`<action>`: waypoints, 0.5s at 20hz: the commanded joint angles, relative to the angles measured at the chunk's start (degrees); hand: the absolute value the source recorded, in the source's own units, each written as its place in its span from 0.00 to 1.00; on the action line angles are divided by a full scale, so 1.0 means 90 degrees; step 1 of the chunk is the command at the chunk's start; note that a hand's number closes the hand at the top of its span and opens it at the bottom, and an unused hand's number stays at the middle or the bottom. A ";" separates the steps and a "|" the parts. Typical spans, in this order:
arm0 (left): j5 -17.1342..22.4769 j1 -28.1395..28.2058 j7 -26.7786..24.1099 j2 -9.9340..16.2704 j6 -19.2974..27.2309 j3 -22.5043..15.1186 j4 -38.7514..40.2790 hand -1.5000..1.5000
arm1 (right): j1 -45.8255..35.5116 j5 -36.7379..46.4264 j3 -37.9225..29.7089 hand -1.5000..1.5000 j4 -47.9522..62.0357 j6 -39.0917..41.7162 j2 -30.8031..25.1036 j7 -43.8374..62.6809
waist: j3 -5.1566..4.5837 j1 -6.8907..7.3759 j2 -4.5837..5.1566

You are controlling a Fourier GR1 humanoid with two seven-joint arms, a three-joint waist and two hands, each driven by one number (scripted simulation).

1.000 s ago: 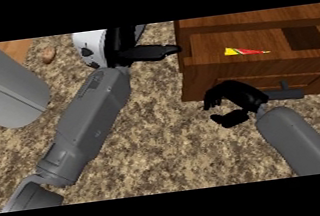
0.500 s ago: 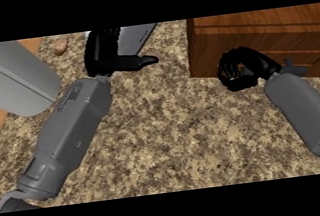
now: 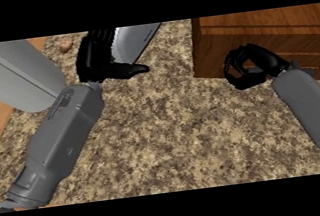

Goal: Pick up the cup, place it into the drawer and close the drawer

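Observation:
The wooden drawer unit [image 3: 280, 30] stands at the upper right, and its drawer front [image 3: 305, 54] sits flush with the frame. No cup shows in the head view, and the drawer's inside is hidden. My right hand [image 3: 251, 66] is against the drawer front with its fingers curled, and nothing shows inside them. My left hand [image 3: 97, 57] rests at the upper middle, fingers straight and pointing away, thumb out to the right, holding nothing.
A large grey box-like object [image 3: 10, 73] fills the upper left. A pale grey-white object [image 3: 138, 37] lies just behind my left hand, and a small brown item [image 3: 66, 42] lies near it. The speckled counter [image 3: 180, 127] spreads between my forearms.
A second ago the drawer stood open with a yellow and red item inside. Now it is pushed in flush, and my right hand has moved forward against its front.

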 commanded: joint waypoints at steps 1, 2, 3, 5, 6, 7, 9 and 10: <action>0.0018 0.0106 0.0096 0.0083 -0.0135 -0.0034 -0.0123 0.00 | -0.1132 -0.0042 -0.0566 1.00 0.0314 -0.0534 -0.0670 0.0543 | -0.0043 0.0267 0.0110; -0.0020 0.0150 0.0049 0.0072 -0.0193 -0.0084 -0.0146 0.00 | -0.1144 -0.0091 -0.0580 1.00 0.0298 -0.0408 -0.0708 0.0545 | -0.0045 0.0274 0.0128; 0.0011 0.0213 0.0039 0.0125 -0.0196 -0.0035 -0.0126 0.00 | -0.1094 -0.0146 -0.0625 1.00 0.0254 -0.0459 -0.0680 0.0525 | -0.0044 0.0311 0.0149; 0.0045 0.0175 0.0081 0.0060 -0.0230 -0.0044 -0.0195 0.00 | -0.1112 -0.0186 -0.0617 1.00 0.0184 -0.0233 -0.0822 0.0516 | -0.0046 0.0282 0.0140; 0.0004 0.0235 0.0016 0.0072 -0.0230 -0.0067 -0.0183 0.00 | -0.1058 -0.0229 -0.0647 1.00 0.0141 -0.0254 -0.0818 0.0465 | -0.0043 0.0288 0.0166; 0.0054 0.0219 -0.0003 0.0165 -0.0323 0.0002 -0.0218 0.00 | -0.1123 -0.0268 -0.0661 1.00 0.0099 -0.0153 -0.0847 0.0537 | -0.0055 0.0322 0.0157; 0.0044 0.0335 0.0061 0.0078 -0.0383 -0.0097 -0.0246 0.00 | -0.1088 -0.0439 -0.0775 1.00 0.0030 0.0015 -0.0913 0.0532 | -0.0050 0.0364 0.0148; 0.0062 0.0302 0.0063 0.0085 -0.0351 -0.0065 -0.0282 0.00 | -0.1008 -0.0406 -0.0733 1.00 0.0009 0.0011 -0.0933 0.0518 | -0.0046 0.0389 0.0153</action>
